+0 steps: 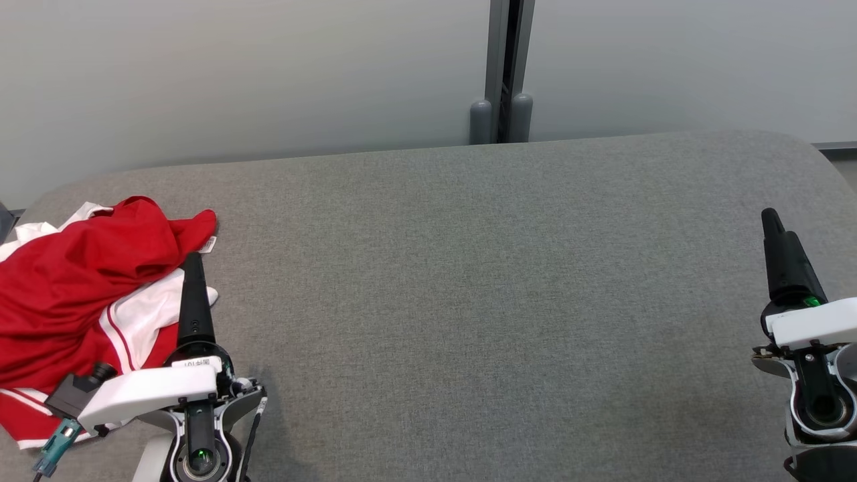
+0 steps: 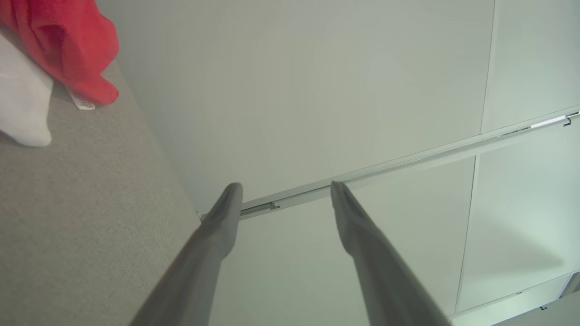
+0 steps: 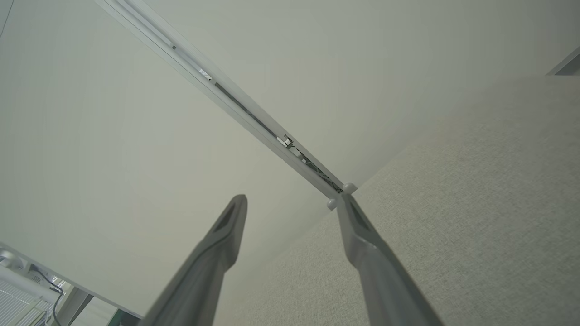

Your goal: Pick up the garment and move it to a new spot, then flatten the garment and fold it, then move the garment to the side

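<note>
A crumpled red and white garment [image 1: 73, 288] lies in a heap at the left end of the grey table [image 1: 469, 281]; a red fold and a white sleeve of the garment [image 2: 59, 50] appear at the top left of the left wrist view. My left gripper [image 1: 194, 268] hovers at the heap's right edge, fingers pointing away from me; in the left wrist view the left gripper [image 2: 285, 192] stands open with nothing between its fingers. My right gripper [image 1: 776, 231] is far off at the table's right side, and the right gripper [image 3: 292, 201] also stands open and empty.
A pale wall with a vertical grey post [image 1: 502, 73] runs behind the table's far edge. The table's rounded corners lie at far left and far right. A small white label [image 2: 81, 102] sticks out from the garment's red edge.
</note>
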